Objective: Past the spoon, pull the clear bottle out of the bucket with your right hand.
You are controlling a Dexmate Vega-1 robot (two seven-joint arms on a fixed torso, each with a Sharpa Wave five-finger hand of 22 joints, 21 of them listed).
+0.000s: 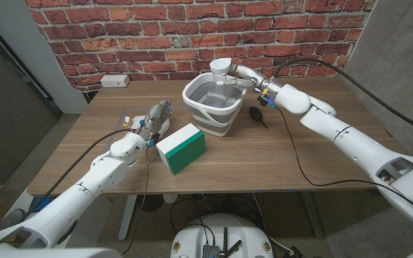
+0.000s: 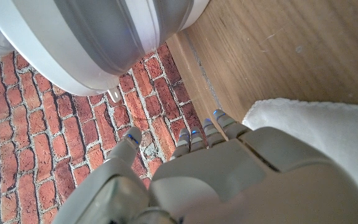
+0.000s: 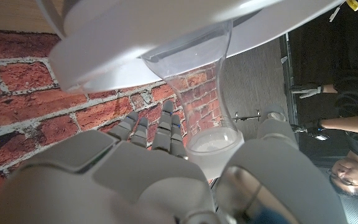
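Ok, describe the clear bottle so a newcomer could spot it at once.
Find the grey and white bucket at the back middle of the wooden table, in front of the brick wall. The clear bottle stands up out of it, next to the right hand. It is the see-through thing with a white cap.

Even indoor light is falling softly across the scene.
The pale wooden table (image 1: 264,161) is showing faint shadows; wrist views are blurring up close, with edges bending.
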